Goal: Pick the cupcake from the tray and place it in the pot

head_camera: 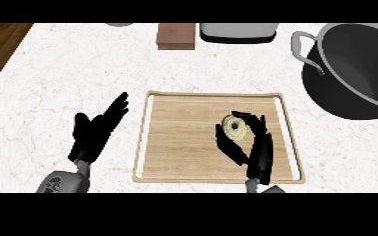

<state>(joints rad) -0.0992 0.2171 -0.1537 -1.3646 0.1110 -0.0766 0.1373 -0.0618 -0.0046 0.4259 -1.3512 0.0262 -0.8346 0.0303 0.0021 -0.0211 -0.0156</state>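
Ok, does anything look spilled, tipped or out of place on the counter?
Nothing stands out. The tray lies flat, the cupcake sits upright on it with the right hand curled round it, and the pot stands upright at the far right. The left hand rests open left of the tray. No spills show.

We look steeply down from the head onto the table (74, 70), close in, tray (177, 145) centred, far side toward twelve o'clock.

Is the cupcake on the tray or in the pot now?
On the tray: the cupcake lies over its wooden floor, the right hand curled round it.
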